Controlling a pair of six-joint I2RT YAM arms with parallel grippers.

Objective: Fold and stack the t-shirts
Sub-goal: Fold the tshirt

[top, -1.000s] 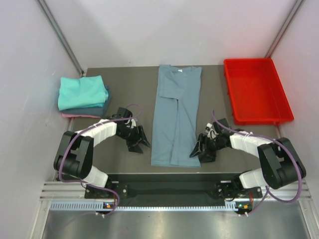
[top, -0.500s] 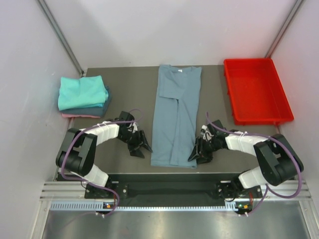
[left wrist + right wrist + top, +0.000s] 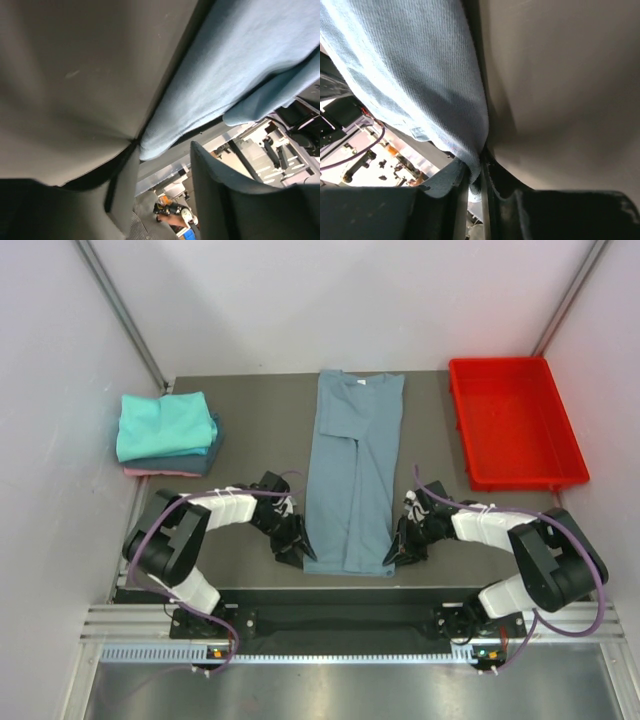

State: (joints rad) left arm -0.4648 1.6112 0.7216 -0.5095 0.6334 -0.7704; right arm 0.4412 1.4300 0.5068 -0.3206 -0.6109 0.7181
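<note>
A dusty grey-blue t-shirt (image 3: 352,475) lies folded into a long strip down the middle of the dark table, neck at the far end. My left gripper (image 3: 296,548) is at its near left corner, jaws open. In the left wrist view the cloth corner (image 3: 152,147) touches one fingertip (image 3: 131,165) of the left gripper (image 3: 165,150). My right gripper (image 3: 396,551) is at the near right corner, shut on the hem. The right wrist view shows the t-shirt (image 3: 410,65) pinched between the closed fingers of the right gripper (image 3: 479,175). A stack of folded t-shirts (image 3: 166,430), teal on top, sits at the left.
A red plastic tray (image 3: 515,475) stands at the back right of the table (image 3: 250,440). Pale walls close in on both sides and behind. The table's near edge and a metal rail (image 3: 340,625) run just below both grippers.
The left gripper has moved inward to the grey-blue t-shirt's near left corner. The right jaws have closed on the hem. The left jaws have narrowed a little.
</note>
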